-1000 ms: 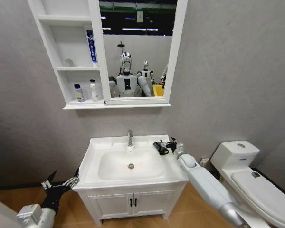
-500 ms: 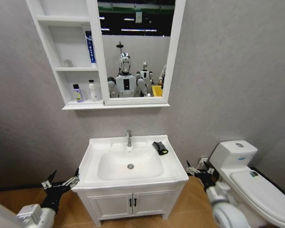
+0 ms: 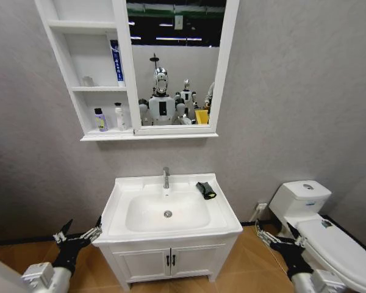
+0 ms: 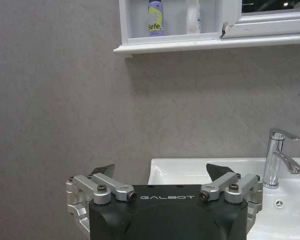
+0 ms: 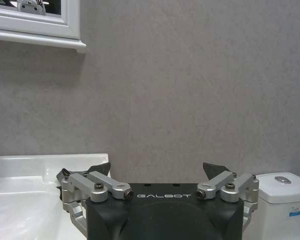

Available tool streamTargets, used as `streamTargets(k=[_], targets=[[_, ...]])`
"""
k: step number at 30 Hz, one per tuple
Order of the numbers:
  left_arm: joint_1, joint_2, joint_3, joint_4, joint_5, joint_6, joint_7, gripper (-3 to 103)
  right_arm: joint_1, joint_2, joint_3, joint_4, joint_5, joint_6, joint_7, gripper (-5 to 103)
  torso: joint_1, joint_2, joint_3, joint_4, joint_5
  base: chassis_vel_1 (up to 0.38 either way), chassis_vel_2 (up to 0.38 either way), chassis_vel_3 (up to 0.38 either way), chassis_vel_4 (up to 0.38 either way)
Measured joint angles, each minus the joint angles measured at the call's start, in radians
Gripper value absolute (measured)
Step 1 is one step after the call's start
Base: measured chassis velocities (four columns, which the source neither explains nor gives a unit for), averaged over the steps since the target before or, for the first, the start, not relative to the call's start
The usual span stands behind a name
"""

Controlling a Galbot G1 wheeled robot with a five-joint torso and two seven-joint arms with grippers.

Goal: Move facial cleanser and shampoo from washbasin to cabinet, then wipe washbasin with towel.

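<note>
Washbasin (image 3: 119, 207): white, set on a low cupboard (image 3: 171, 262), tap (image 3: 166, 177) at the back rim, drain (image 3: 168, 213) in the bowl; no bottles on its rim. Cabinet (image 3: 73, 88): on the wall above; the bottom shelf holds a purple bottle (image 3: 100, 119) and a white bottle (image 3: 119, 116), standing side by side, just apart, so we judge the moving step finished. Towel (image 3: 205, 189): black bundle with a yellow patch, lying on the rim to the right of the tap, near the back edge, touching neither gripper. Left gripper (image 3: 79, 235): low, beside the basin's left front corner, fingers spread, holding nothing. Right gripper (image 3: 279, 239): low, between the basin and the toilet (image 3: 317, 226), well apart from the towel, fingers spread, holding nothing. We cannot tell from this whether the basin has been wiped. Hazards, as we judge them: a reach for the towel from the right must rise past the basin's right edge, and a shallow path could knock the rim; the towel is a soft, uneven heap, so a pinch on one fold may lift part and let the rest drag or drop into the bowl; it sits close to the tap, so a wide approach could strike the spout; a wipe pressed too lightly would skim without cleaning, and one too far out could push the towel off the front edge.
</note>
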State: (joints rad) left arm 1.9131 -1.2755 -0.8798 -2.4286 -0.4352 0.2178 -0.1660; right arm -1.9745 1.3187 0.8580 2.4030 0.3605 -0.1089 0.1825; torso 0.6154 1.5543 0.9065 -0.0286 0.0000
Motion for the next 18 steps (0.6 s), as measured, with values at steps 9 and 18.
streamTargets(k=[9, 18], targets=[[0.000, 0.000, 0.000, 0.000, 0.000, 0.000, 0.000, 100, 0.008, -0.003, -0.005, -0.007, 0.001, -0.001, 0.000, 100, 0.000, 0.000, 0.000, 0.0000, 0.0000, 0.000, 0.000, 0.000, 0.000], [0.000, 0.000, 0.000, 0.000, 0.000, 0.000, 0.000, 100, 0.011, -0.004, -0.008, -0.011, 0.002, -0.001, 0.000, 100, 0.000, 0.000, 0.000, -0.0001, 0.0000, 0.000, 0.000, 0.000, 0.000]])
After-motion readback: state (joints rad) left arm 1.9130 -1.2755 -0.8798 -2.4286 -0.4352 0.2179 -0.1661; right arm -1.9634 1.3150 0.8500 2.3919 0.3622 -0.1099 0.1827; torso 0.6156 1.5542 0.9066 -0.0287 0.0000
